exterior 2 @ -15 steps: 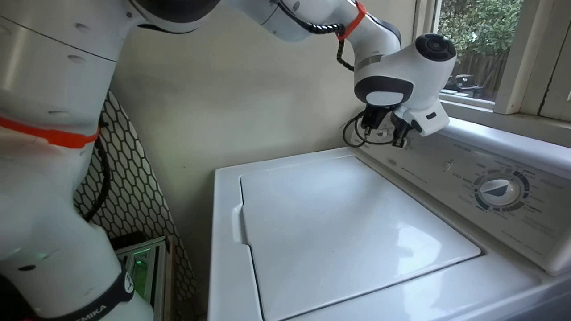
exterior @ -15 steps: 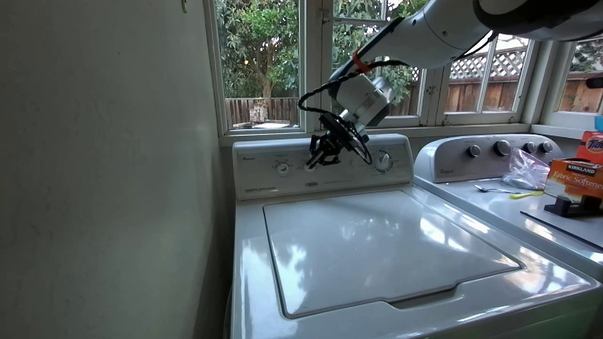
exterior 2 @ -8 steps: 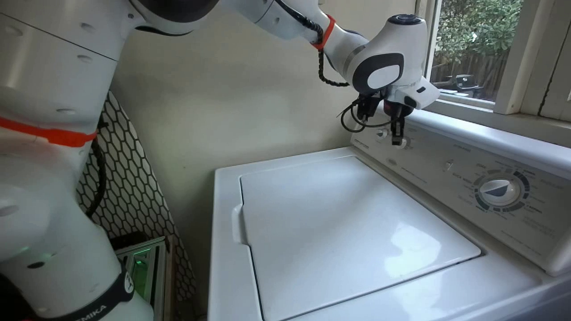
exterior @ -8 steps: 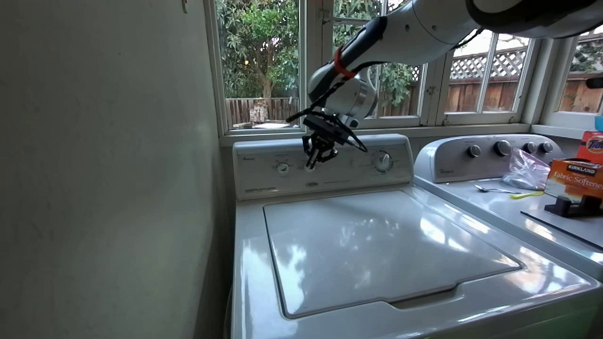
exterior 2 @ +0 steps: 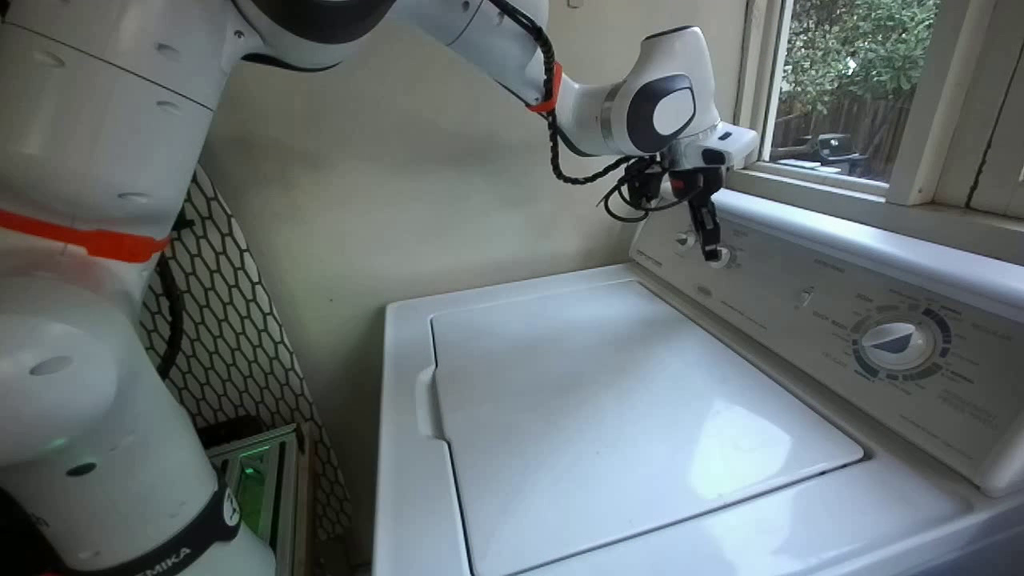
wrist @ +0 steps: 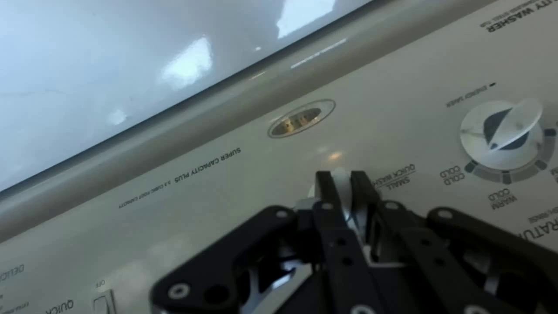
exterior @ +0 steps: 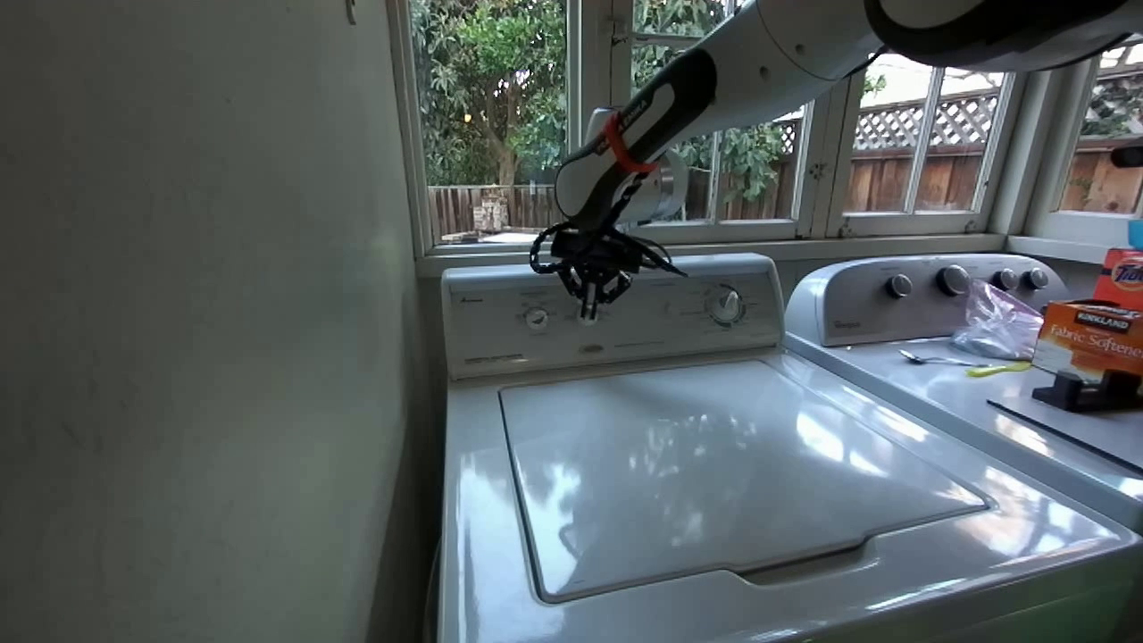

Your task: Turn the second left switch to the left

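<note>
On the panel (exterior: 643, 332) of the white washer (exterior: 478, 536), the big dial (exterior 2: 898, 344) sits toward the right end as you face it. The 2nd left switch (wrist: 343, 192), a small round white knob, is well to the left of that dial on the same panel. The claw (wrist: 341, 178) is there too, left of the dial, and it is closed on that switch: in the wrist view its 2 black fingertips (wrist: 324, 185) stand 1 on each side of the knob's raised white fin, seemingly touching it, and they hide most of the rest of the knob. Which way the knob points, I cannot tell.

Farther left of the big dial is the leftmost switch (wrist: 501, 135), its fin in plain sight, with COLD, WARM and ENERGY SAVER printed around it. An oval badge (wrist: 301, 118) lies left of the dial and lower on the panel. Nearer the dial, also on its left, is a small rocker switch (exterior 2: 805, 298) with OFF printed just beside it.

In an exterior view the arm (exterior: 759, 76) passes above the dial and bends down to the left of it, with windows (exterior: 594, 62) behind. The washer's lid (exterior: 714, 473), closed, spreads in front of the dial. To the right of the dial is a neighbouring machine (exterior: 946, 388) with 4 knobs (exterior: 952, 280); on it are a silver utensil (exterior: 913, 358), a plastic bag (exterior: 996, 326) and a Fabric Softener box (exterior: 1085, 339), with a Tide box (exterior: 1121, 281) behind.
</note>
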